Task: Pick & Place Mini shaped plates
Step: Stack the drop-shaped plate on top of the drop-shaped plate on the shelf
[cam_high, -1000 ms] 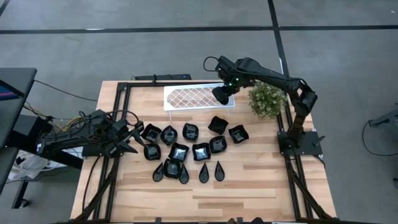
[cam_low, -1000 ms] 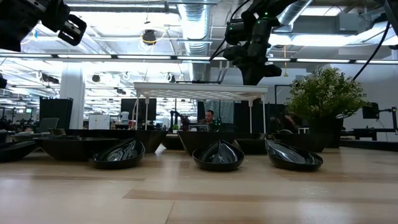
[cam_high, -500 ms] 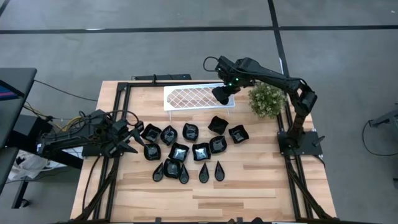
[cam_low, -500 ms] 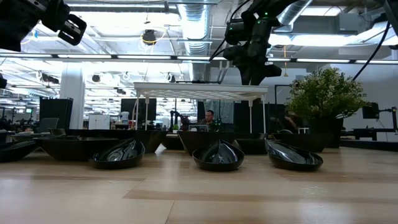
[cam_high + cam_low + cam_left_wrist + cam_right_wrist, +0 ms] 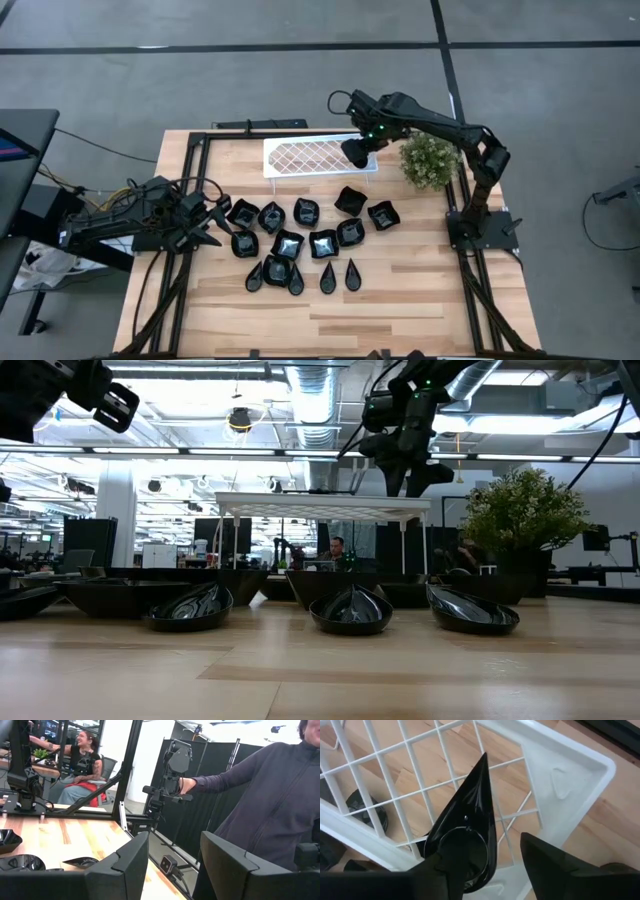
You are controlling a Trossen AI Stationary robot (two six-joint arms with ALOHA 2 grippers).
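On the white lattice tray, a teardrop plate lies below the parted right gripper.

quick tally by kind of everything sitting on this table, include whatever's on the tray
glossy black mini plates: 15 (14 on the wooden table, 1 teardrop one on the tray)
white lattice tray: 1
green potted plant: 1
total: 17
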